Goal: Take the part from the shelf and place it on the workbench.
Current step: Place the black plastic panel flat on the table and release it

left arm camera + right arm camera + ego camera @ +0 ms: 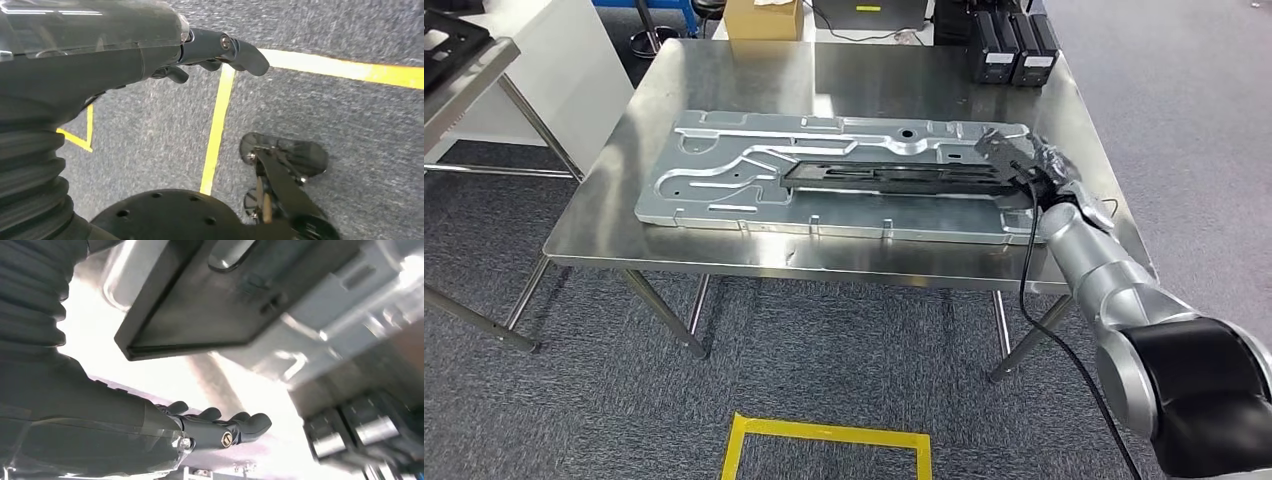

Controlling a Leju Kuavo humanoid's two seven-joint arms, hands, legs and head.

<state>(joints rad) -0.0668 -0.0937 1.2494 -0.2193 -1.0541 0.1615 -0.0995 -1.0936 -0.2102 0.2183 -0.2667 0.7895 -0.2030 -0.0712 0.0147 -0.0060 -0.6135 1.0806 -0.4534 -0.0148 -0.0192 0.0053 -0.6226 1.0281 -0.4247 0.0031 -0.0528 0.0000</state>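
Note:
A long flat black part (894, 175) lies on a large silver stamped panel (724, 185) on the steel workbench (724, 80). My right hand (1036, 165) is at the part's right end, over the panel's right edge. In the right wrist view the black part (200, 305) stands apart from my right hand (220, 427), whose fingers are stretched out with nothing between them. My left hand (220, 50) hangs over the grey carpet beside yellow floor tape (217, 125), fingers loosely out, holding nothing.
Black boxes (1014, 45) stand at the bench's back right corner, with a cardboard box (762, 18) behind the bench. A steel table with a black tray (464, 60) is at the left. Yellow tape (829, 438) marks the floor in front.

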